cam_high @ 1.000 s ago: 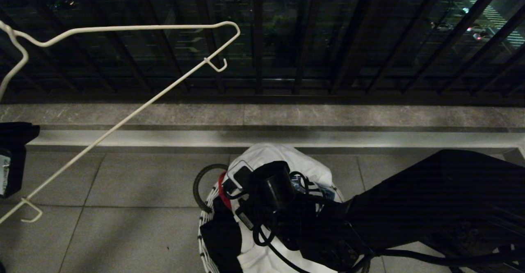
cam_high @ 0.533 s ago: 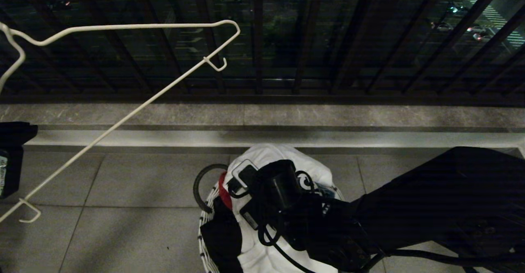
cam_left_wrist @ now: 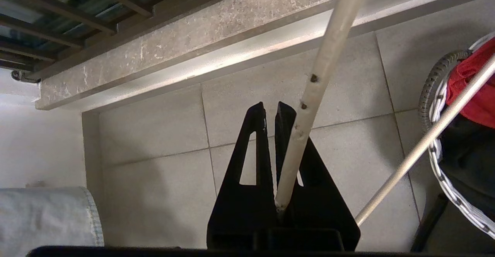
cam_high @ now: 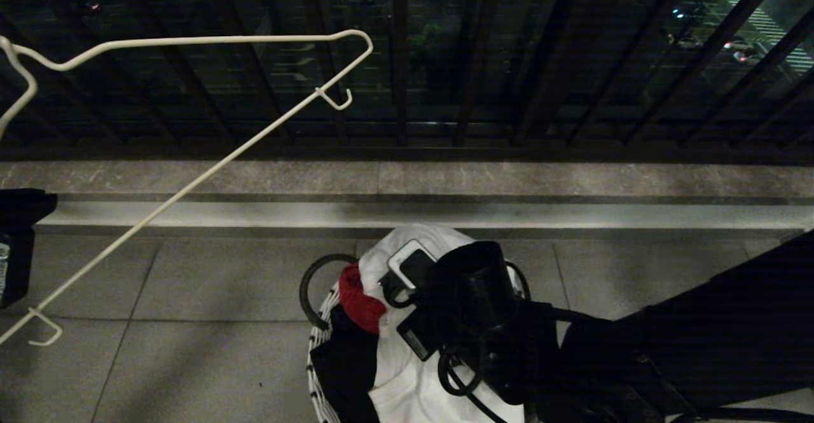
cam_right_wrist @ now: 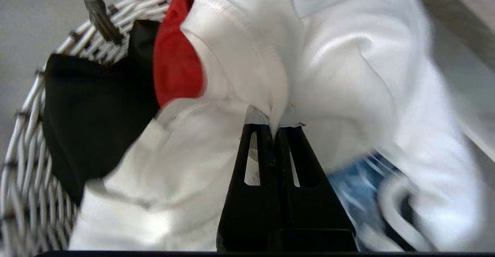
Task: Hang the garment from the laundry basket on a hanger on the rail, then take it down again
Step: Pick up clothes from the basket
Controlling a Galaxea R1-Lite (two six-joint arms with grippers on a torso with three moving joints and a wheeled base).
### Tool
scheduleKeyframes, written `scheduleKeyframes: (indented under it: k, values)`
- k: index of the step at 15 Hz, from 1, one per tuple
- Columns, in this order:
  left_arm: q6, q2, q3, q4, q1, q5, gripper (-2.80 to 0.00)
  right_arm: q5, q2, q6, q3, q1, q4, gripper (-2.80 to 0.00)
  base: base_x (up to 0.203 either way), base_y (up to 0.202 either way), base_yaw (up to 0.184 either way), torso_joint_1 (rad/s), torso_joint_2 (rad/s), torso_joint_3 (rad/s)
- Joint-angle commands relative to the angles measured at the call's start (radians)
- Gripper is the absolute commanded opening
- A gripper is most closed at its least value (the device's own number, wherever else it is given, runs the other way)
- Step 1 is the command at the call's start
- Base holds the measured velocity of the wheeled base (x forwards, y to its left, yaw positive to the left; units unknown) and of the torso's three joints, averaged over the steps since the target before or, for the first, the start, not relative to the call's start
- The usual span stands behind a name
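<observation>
Because the garment (cam_right_wrist: 340,75) is soft, light cotton that folds and stretches wherever it is pinched, it will likely trail and drag its neighbours when lifted, so a hold on a hem, shoulder seam or the collar would spread it better than a bunched fold. It lies on top of the pile in the laundry basket (cam_high: 318,340), which stands on the tiled floor at the near middle of the scene, just this side of the stone kerb (cam_high: 407,178) below the dark railing (cam_high: 400,60). The right gripper (cam_right_wrist: 275,123) is down in the basket, its jaws clenched on a ridge of the white cloth near a stitched seam; part of the blue print shows beside it. Sharing the basket are a red cloth (cam_high: 359,292) tucked against the left rim and a black garment (cam_high: 343,366) draped over the near-left edge, both touching the T-shirt, so either might ride up with it. At the far left the left gripper (cam_left_wrist: 270,108) is clamped on the thin stem of the hanger (cam_high: 191,41), a stiff, light wire frame held slanting in the air, well apart from the basket. No clothes rail is in view.
</observation>
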Motion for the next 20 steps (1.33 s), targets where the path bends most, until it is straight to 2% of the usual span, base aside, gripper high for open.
scheduleKeyframes:
  k: [1, 6, 10, 11, 20]
  values:
    - [0.002, 0.002, 0.002, 0.001, -0.001, 0.004, -2.80, -0.010, -0.106, 0.000, 0.082, 0.000, -0.004, -2.80, 0.000, 0.000, 0.000, 0.000, 0.00, 0.000]
    - [0.016, -0.001, 0.007, 0.001, -0.001, 0.003, -2.80, -0.018, -0.176, 0.010, 0.245, -0.011, -0.002, -2.80, 0.000, 0.000, 0.000, 0.000, 0.00, 0.000]
    - [0.017, -0.003, 0.007, 0.001, -0.001, 0.003, -2.80, -0.018, -0.186, 0.077, 0.316, -0.017, -0.003, -2.80, 0.000, 0.000, 0.000, 0.000, 0.00, 0.000]
    - [0.017, -0.003, 0.007, 0.001, -0.001, 0.003, -2.80, -0.018, -0.184, 0.076, 0.315, -0.017, -0.004, 0.00, 0.000, 0.000, 0.000, 0.000, 0.00, 0.000]
    - [0.017, -0.011, 0.007, 0.001, -0.001, 0.003, -2.80, -0.016, -0.264, 0.063, 0.210, -0.005, -0.001, 0.00, 0.000, 0.000, 0.000, 0.000, 0.00, 0.000]
